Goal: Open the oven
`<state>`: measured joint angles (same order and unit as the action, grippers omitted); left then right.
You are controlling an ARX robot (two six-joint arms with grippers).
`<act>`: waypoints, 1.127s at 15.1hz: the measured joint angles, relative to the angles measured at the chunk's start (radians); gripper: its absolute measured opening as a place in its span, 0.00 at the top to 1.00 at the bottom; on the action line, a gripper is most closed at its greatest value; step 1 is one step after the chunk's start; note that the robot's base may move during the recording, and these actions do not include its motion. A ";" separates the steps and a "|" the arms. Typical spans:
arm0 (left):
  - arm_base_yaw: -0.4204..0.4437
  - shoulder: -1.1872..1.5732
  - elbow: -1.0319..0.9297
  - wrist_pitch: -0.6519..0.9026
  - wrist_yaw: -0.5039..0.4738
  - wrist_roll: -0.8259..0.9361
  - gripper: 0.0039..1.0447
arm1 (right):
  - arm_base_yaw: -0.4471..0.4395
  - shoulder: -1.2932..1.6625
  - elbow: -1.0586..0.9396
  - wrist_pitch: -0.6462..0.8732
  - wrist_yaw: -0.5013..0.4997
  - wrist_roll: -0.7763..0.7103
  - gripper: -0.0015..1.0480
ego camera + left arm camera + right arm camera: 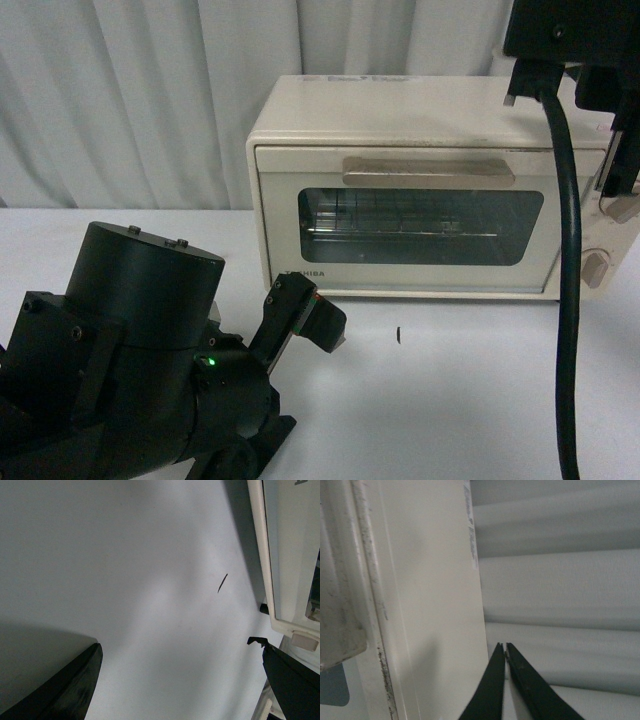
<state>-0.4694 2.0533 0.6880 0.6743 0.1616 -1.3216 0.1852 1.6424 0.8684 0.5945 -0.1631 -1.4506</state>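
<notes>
oven (400, 115): cream painted metal, scuffed; window (420, 225): glossy glass | table (450, 400): matt white

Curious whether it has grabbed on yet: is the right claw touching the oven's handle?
Apart. Right wrist view: the shut right gripper sits clear of the handle, bare oven top between them.

oven (400, 120) right end: partly behind a black cable (569, 300); upper knob partly hidden by the right arm.
dark speck (399, 334) on table (470, 400): too small to identify.
left tool (176, 644): fingers (75, 685) run off frame.
</notes>
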 joint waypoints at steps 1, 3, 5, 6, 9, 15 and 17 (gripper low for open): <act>0.000 0.000 0.000 0.000 0.001 0.000 0.06 | 0.013 0.014 0.000 -0.026 -0.010 -0.052 0.98; 0.000 0.000 0.000 0.000 0.000 -0.005 0.06 | 0.047 0.025 -0.020 -0.041 -0.021 -0.089 0.98; 0.000 0.000 0.000 0.000 0.000 -0.006 0.06 | 0.077 0.055 -0.034 -0.043 -0.029 -0.106 0.98; 0.000 0.000 0.000 0.000 0.000 -0.006 0.06 | 0.084 0.071 -0.035 -0.043 -0.029 -0.106 0.98; 0.000 0.000 0.000 0.000 0.000 -0.006 0.06 | 0.090 0.087 -0.031 -0.046 -0.030 -0.106 0.98; 0.000 0.000 0.000 0.000 0.000 -0.006 0.06 | 0.085 0.124 0.011 -0.121 -0.027 -0.016 0.98; 0.000 0.000 0.000 0.000 0.000 -0.006 0.06 | 0.080 0.116 0.028 -0.184 -0.034 0.088 0.98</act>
<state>-0.4694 2.0533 0.6880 0.6743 0.1619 -1.3281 0.2657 1.7584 0.8967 0.4107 -0.1974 -1.3624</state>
